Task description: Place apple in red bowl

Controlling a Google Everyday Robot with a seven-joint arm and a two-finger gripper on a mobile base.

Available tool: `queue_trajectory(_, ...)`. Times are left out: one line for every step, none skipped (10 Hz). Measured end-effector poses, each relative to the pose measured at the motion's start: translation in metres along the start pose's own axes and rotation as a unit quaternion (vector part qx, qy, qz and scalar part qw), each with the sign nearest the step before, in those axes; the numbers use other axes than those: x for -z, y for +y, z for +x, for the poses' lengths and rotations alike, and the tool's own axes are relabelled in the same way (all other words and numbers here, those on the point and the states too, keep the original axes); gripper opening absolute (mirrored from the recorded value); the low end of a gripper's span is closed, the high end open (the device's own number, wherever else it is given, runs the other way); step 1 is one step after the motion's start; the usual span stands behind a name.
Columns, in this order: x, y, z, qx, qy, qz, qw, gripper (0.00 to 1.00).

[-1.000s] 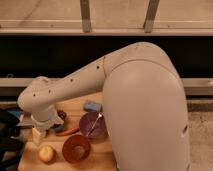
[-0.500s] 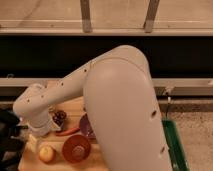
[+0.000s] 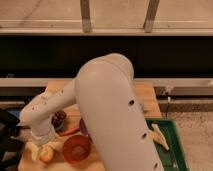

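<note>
The apple (image 3: pixel 46 155), small and yellow-orange, lies on the wooden table (image 3: pixel 145 95) near its front left corner. The red bowl (image 3: pixel 76 149), orange-red with a pale bottom, stands just right of the apple and holds nothing. My gripper (image 3: pixel 35 149) hangs from the white wrist directly over the apple's left side, close to it or touching it. The large white arm covers the middle of the table.
A cluster of dark red-brown fruits (image 3: pixel 59 118) lies behind the gripper. A thin red item (image 3: pixel 70 132) and the edge of a dark purple bowl (image 3: pixel 82 127) show beside the arm. A green tray (image 3: pixel 172 147) with a pale item (image 3: pixel 159 136) stands at the right. A black object (image 3: pixel 7 131) is at the left.
The arm has moved mostly down, bringing the gripper from above the apple's side down closer to the apple. The arm now hides most of the purple bowl and the blue item.
</note>
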Motion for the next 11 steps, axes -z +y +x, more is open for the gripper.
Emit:
queue_trajectory(-0.003, 0.002, 0.001, -0.001, 0.000, -0.005, 1.0000, 0.80)
queue_trajectory(-0.008, 0.002, 0.002, -0.003, 0.001, -0.011, 0.9999, 0.80)
queue_trajectory(-0.013, 0.003, 0.002, -0.004, 0.002, -0.016, 0.9999, 0.80)
queue_trajectory(-0.019, 0.004, 0.000, -0.004, 0.003, -0.021, 0.9998, 0.80)
queue_trajectory(-0.023, 0.006, -0.003, -0.003, 0.004, -0.024, 0.9997, 0.80)
queue_trajectory(-0.027, 0.008, -0.006, -0.002, 0.003, -0.027, 0.9996, 0.80)
queue_trajectory(-0.030, 0.009, -0.009, -0.002, 0.001, -0.029, 0.9996, 0.79)
queue_trajectory(-0.033, 0.008, -0.013, -0.005, 0.002, -0.028, 0.9996, 0.74)
queue_trajectory(-0.035, 0.010, -0.014, -0.009, 0.007, -0.027, 0.9996, 0.65)
queue_trajectory(-0.035, 0.010, -0.013, -0.014, 0.008, -0.025, 0.9996, 0.54)
queue_trajectory(-0.034, 0.008, -0.012, -0.019, 0.008, -0.024, 0.9995, 0.45)
